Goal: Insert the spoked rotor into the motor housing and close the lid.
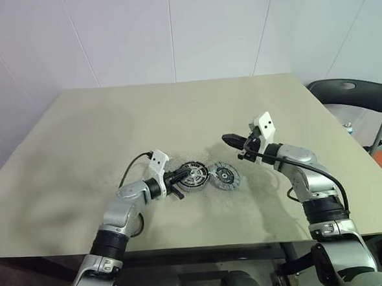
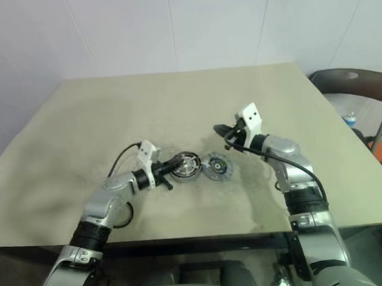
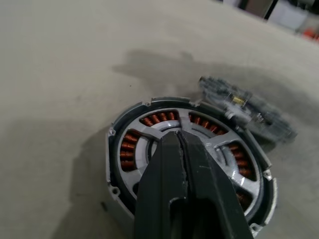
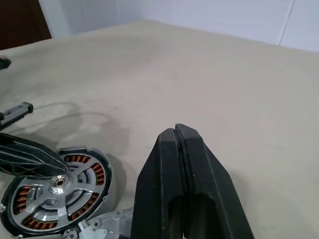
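The left gripper [image 1: 179,180], jaws pressed together and empty, is resting its tips on the silver-spoked rotor [image 3: 219,149] sitting inside the round, dark, copper-wound motor housing [image 1: 194,176]. The ridged silver-grey lid [image 1: 226,176] is lying just beyond. The right gripper [image 1: 230,140], jaws pinched together on nothing, is hovering apart above the beige table [image 1: 176,111].

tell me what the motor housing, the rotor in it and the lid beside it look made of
Motor housing: dark, matte shell, probably metal; copper-coloured wire coils inside.
Spoked rotor: light silver spokes with a dull sheen, likely aluminium.
Lid: silver-grey, ridged rim, apparently metal, dark centre.
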`<action>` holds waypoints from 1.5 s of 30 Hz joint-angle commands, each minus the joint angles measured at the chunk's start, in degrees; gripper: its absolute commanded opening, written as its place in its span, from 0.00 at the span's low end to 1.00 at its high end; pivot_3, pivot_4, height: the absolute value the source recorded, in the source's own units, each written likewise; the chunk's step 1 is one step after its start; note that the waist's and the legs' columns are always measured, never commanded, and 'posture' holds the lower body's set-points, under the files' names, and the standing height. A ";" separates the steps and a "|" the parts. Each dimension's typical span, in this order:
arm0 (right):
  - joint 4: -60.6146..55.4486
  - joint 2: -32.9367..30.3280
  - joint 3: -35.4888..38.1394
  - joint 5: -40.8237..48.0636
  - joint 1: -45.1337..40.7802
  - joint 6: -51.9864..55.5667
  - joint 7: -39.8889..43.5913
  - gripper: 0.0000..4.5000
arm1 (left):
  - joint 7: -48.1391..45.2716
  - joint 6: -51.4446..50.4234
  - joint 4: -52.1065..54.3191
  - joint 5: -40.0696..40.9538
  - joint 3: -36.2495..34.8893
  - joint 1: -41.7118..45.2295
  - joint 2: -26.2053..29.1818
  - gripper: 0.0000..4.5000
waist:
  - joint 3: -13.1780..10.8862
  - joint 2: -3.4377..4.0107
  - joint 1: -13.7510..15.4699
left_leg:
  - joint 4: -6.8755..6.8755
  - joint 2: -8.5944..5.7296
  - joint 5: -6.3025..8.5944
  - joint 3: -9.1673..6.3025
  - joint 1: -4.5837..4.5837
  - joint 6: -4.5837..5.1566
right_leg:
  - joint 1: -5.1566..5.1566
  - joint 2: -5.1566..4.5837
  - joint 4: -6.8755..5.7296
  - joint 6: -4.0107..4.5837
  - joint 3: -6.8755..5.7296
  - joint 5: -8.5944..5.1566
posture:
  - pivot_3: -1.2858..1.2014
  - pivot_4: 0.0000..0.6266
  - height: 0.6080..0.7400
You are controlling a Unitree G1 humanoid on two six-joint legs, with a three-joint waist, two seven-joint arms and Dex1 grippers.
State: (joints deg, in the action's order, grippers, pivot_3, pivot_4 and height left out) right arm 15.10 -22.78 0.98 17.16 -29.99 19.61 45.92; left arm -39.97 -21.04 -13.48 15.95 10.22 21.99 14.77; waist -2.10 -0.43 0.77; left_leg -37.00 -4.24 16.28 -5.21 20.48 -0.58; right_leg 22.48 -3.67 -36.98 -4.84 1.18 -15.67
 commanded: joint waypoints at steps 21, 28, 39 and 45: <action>-14.26 -9.35 -2.95 15.86 8.09 24.94 15.04 0.00 | -6.02 2.20 9.58 11.23 -10.56 -4.83 -1.81 0.01 | -0.01 -0.02 0.05 | -0.16 0.03 0.01 0.01 0.80 0.02 | 0.69 -0.02 -0.01 -0.03 0.00 0.09 | 0.52 0.00 1.00; -15.58 -14.27 -12.40 9.81 11.31 24.65 17.76 0.00 | -5.79 3.25 9.21 10.75 -10.12 -5.47 -1.97 0.01 | -0.01 -0.03 0.07 | -0.21 0.03 0.01 0.02 0.83 0.02 | 0.70 -0.02 0.00 -0.03 0.00 0.10 | 0.52 0.00 1.00; -13.44 -13.63 -16.47 2.29 12.23 19.72 13.51 0.00 | -5.45 3.43 9.19 10.92 -10.17 -5.54 -2.21 0.01 | 0.03 -0.16 -0.15 | -0.33 0.07 0.00 0.03 0.70 0.02 | 0.54 0.04 0.00 -0.07 0.00 0.17 | 0.52 0.00 1.00; -9.48 -11.76 -14.95 -0.88 10.10 13.44 10.48 0.00 | -5.40 3.47 9.06 10.64 -9.80 -5.35 -2.37 0.01 | -0.10 -0.29 -0.02 | -0.37 0.12 -0.01 0.04 -0.16 0.00 | -0.30 0.13 0.06 0.10 0.04 0.11 | 0.52 0.00 1.00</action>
State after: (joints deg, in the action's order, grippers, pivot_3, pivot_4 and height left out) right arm 3.98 -34.72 -16.37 18.37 -18.45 35.01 59.13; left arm -45.39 -18.50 -5.46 26.67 0.85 15.94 12.27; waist -2.20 -0.72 0.75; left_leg -37.43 -4.12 16.26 -5.17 20.33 -0.58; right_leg 22.19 -3.54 -36.92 -4.76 1.22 -15.55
